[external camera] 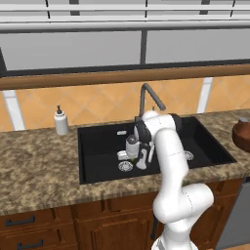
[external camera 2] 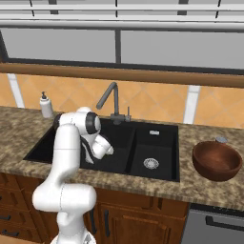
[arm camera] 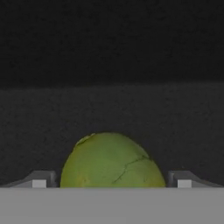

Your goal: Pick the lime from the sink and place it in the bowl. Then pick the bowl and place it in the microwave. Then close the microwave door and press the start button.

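Straddling lime (arm camera: 113,161), pincer (arm camera: 111,179) in sink (external camera: 97,141)

Yellow-green lime (arm camera: 113,161), seemingly on black sink (external camera: 97,146) floor

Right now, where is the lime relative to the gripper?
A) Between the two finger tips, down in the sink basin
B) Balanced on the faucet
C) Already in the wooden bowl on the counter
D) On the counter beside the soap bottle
A: the hand view shows the lime sitting between the finger tips, with the black floor of the sink behind it, while the gripper reaches down into the left basin.
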